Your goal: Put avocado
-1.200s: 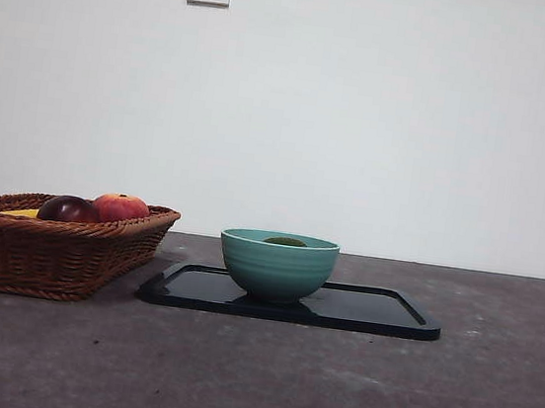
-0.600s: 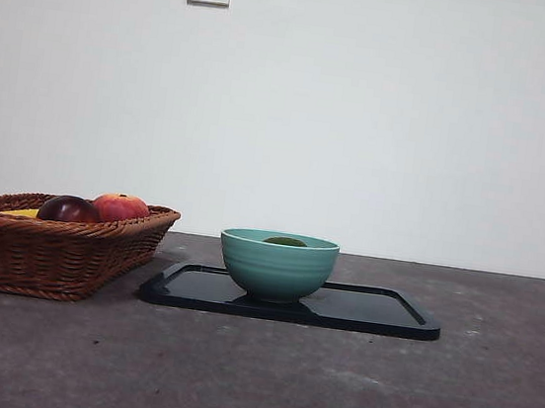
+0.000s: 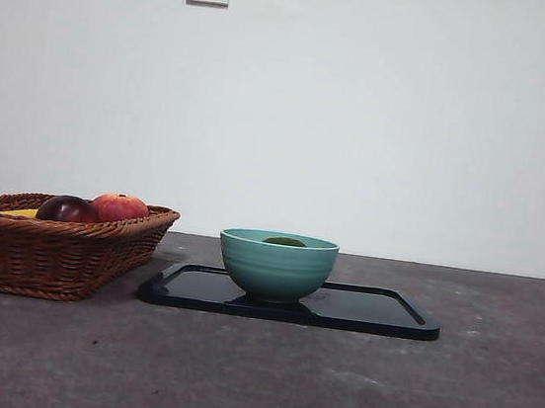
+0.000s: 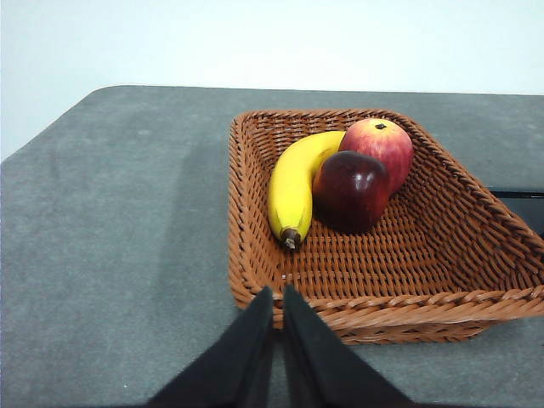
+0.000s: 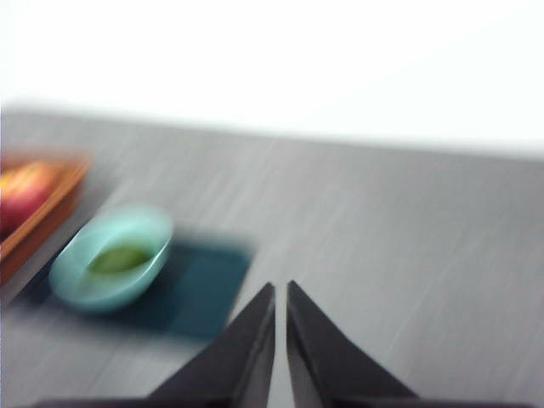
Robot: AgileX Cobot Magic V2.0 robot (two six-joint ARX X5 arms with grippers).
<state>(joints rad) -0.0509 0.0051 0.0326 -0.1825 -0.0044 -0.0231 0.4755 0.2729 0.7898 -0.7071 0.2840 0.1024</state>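
The avocado (image 3: 285,240) sat inside the teal bowl (image 3: 276,269), only its dark green top showing over the rim in the front view. The bowl stood on the black tray (image 3: 379,312), just beside the basket (image 3: 43,251). Task looked done: fruit placed, nothing gripping it, both arms out of the front view. Nothing obvious left except maybe the arms parking.

Left gripper (image 4: 277,299) was clenched, jaws together with only a thin slit, holding nothing. It sat just outside the basket's near rim, with the banana (image 4: 293,187), the maroon fruit (image 4: 353,189) and the red-orange fruit (image 4: 381,144) lying inside.

Right gripper (image 5: 280,293) was also closed and empty, well apart from the bowl and off to the side of the tray.

Hard to make out:
- The right wrist view was smeared by motion blur; the avocado there was just a green blob in the bowl, and the basket corner an orange-red smudge.
- In the front view the bowl wall hid most of the avocado, so how it lay could not be told.
- The banana barely showed over the basket rim in the front view.
- The tray was cut off at the edge of the left wrist view.
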